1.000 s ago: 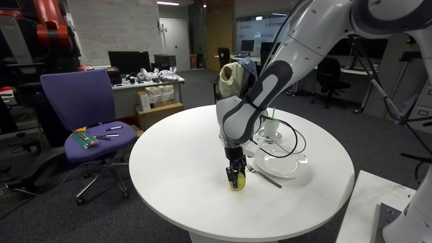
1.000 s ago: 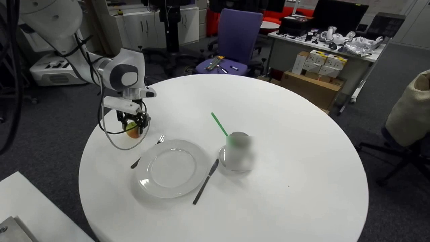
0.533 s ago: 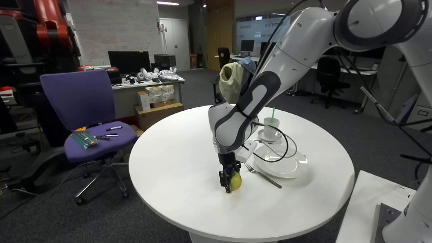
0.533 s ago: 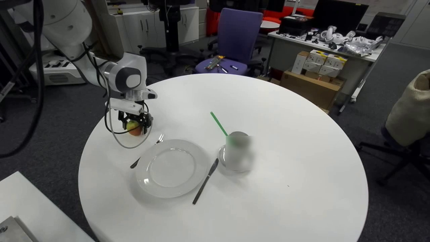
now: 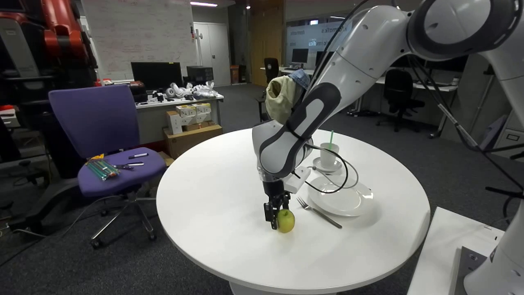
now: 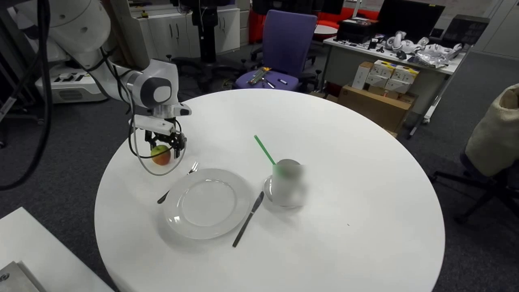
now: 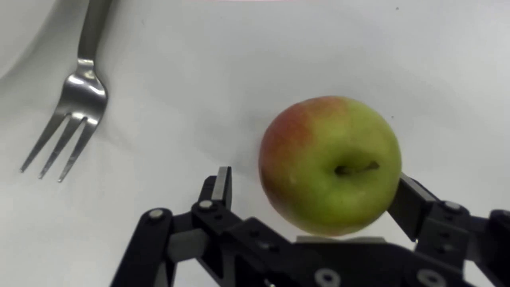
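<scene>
Round red-and-green apple (image 7: 330, 166) is straddled by the widely parted black two-fingered pincer (image 7: 314, 171) and supported by the circular white worktop (image 6: 344, 251); a gap is left on one side, while contact on the opposite side cannot be told. Nearby, a three-tined metal fork (image 7: 85, 95) is laid beside a glossy round white plate (image 6: 206, 202), flanked beyond by a slim metal knife (image 6: 248, 219).

Purple chair (image 5: 96, 121) on dark carpet (image 5: 123, 264)

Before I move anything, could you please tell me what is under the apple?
The apple rests on the white table, whose surface shows around it. The spot directly beneath is covered by the apple itself, so anything small there cannot be seen.
</scene>
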